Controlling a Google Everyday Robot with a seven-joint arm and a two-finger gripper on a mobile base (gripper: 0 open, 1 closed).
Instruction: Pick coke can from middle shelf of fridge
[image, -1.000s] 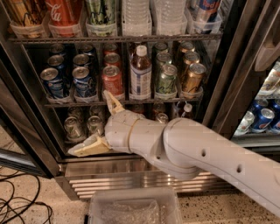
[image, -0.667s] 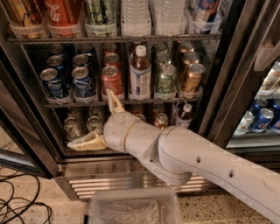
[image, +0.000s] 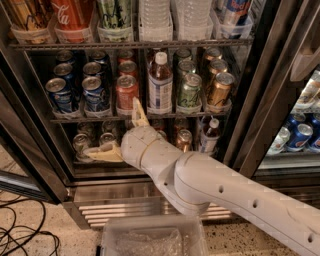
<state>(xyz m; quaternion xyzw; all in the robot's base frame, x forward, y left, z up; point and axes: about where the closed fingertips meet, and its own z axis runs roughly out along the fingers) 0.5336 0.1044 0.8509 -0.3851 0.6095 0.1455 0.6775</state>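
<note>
"Did anything shift just then at that tall, steel-framed drinks fridge (image: 115, 210) with the dark inside?"

"The long white arm (image: 215, 197) did. It had pushed a little further in and its elbow had swung left, so the wrist sat closer to the racks than a second before."

"And the middle shelf (image: 75, 119), the thin dark rack with clear trays?"

"Nothing on it had stirred. The red aluminium coke can (image: 127, 93) with the silver top stood upright at the front of its row. There were blue cans (image: 95, 92) to one side and a white-labelled bottle (image: 160, 87) to the other."

"Was it gripped?"

"No. The cream two-finger gripper (image: 111, 126) hung just below that shelf's front edge, splayed wide and holding nothing. Its upper finger (image: 140, 115) had crept up and rightward, and the tip showed against the can's lower right corner. I couldn't tell whether it touched. The lower finger (image: 100, 152) pointed left, along the rack beneath."

"Meaning?"

"I judged it was only lining up. It had yet to rise, bracket the can and close."
</note>
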